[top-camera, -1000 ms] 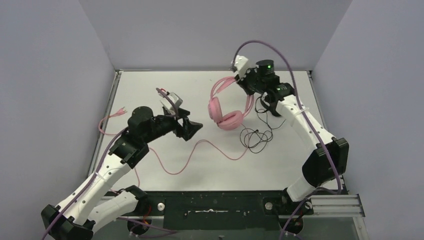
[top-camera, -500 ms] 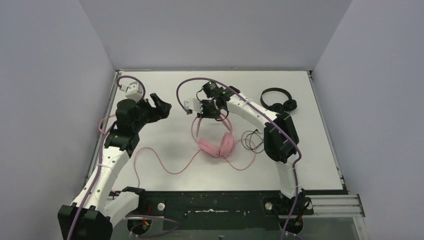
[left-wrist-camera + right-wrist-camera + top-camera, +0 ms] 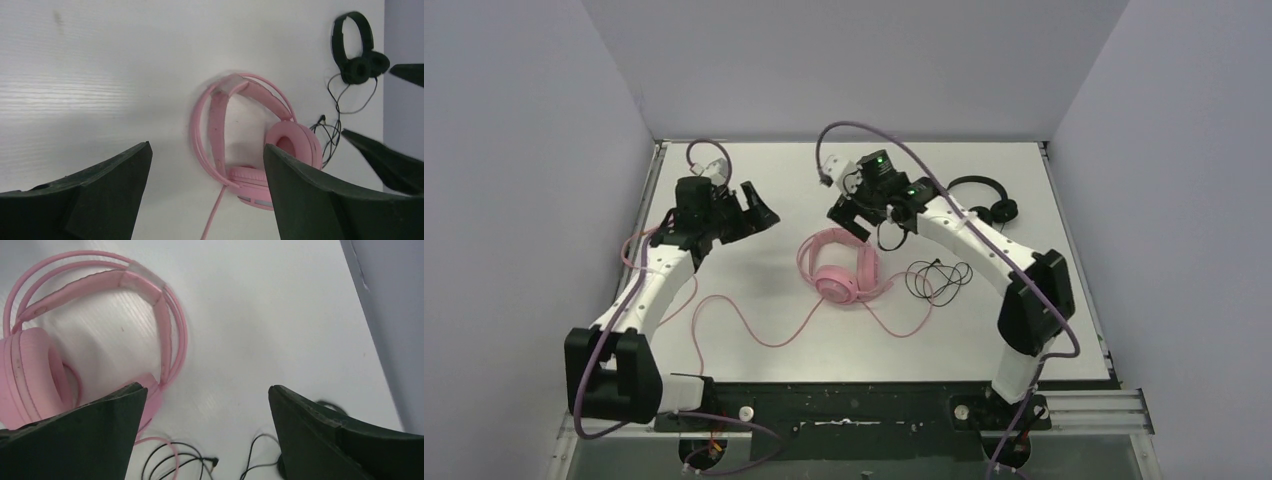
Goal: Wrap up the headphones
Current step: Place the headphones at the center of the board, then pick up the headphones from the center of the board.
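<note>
Two headsets on worktop: pink pair centre, black pair far right. Left end effector and right end effector gape, empty. Pink cable looks limp, light; stiff headband judged firmest hold.

I count 2 headphones: 1 pink pair, 1 blk pair; 2 cords: 1 pink cord, 1 blk cord.

Matt padded pink headphones; smooth, faintly ribbed white table.
</note>
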